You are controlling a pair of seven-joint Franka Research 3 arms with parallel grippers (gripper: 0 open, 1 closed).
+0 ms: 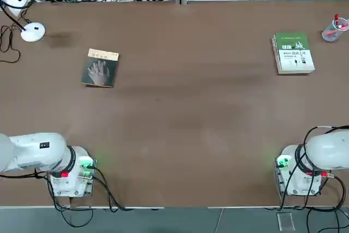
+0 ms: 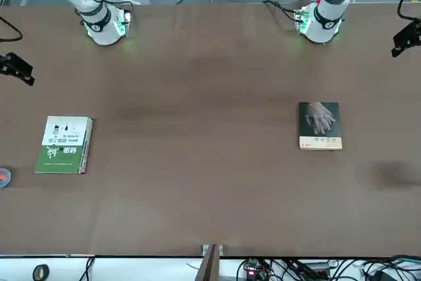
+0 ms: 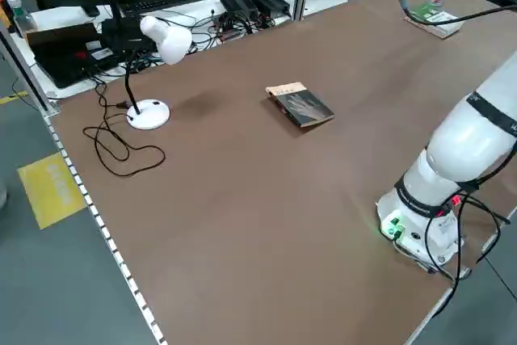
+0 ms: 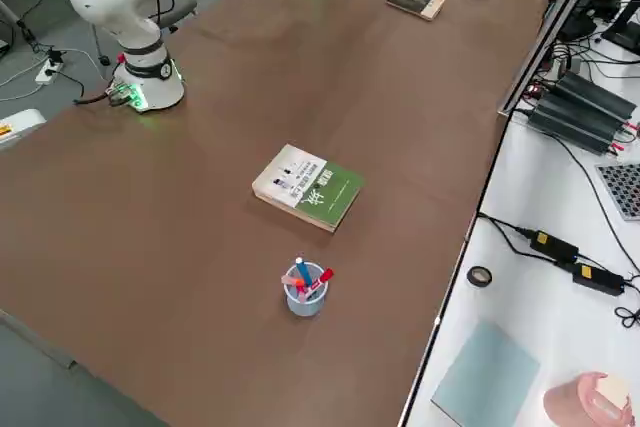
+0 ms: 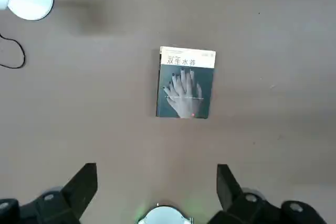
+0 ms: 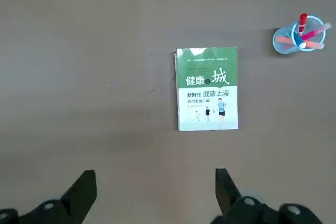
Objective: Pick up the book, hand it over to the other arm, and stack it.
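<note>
top: book lies at 12 o'clock from L arm base, long axis running away from it; R arm far off.
L wrist: left gripper jaws wide, empty, book dead ahead.
R wrist: right gripper wide, empty, over green book.

From my end, the only readable stuff is on the two covers. The book has "双生水莽" on the tan band along its top edge. The green-and-white book says "健康" and "城" up top, then "新时代 健康上海" lower down. The smaller print under that is too tiny to read.
</note>
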